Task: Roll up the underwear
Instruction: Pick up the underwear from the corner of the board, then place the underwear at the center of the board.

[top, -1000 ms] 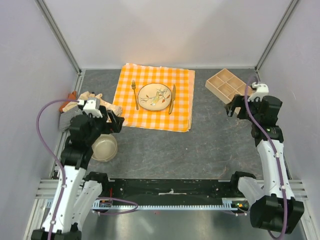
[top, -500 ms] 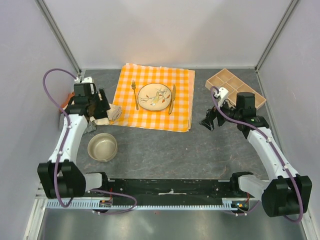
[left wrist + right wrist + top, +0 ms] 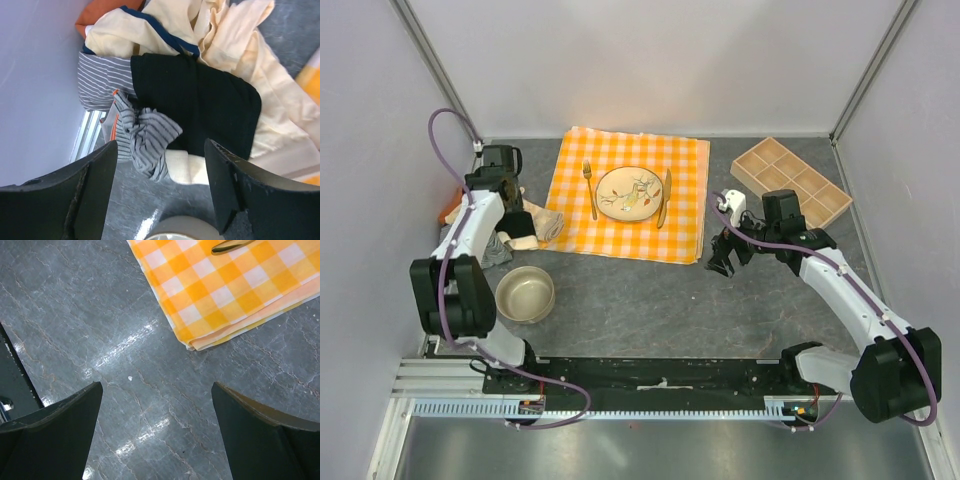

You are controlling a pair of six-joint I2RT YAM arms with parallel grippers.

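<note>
Underwear: black piece, grey-white striped piece, cream pieces with navy trim, orange piece. Orange-white checked tablecloth. Dark grey veined desk.

Top external: fixed high, behind the arm bases, looking down and forward over the whole desk.

Left wrist: close in, looking down past the left gripper onto the underwear beside the left wall.

Right wrist: close in, looking down past the right gripper onto bare desk and a corner of the tablecloth.

The overhead view takes in both patches.
</note>
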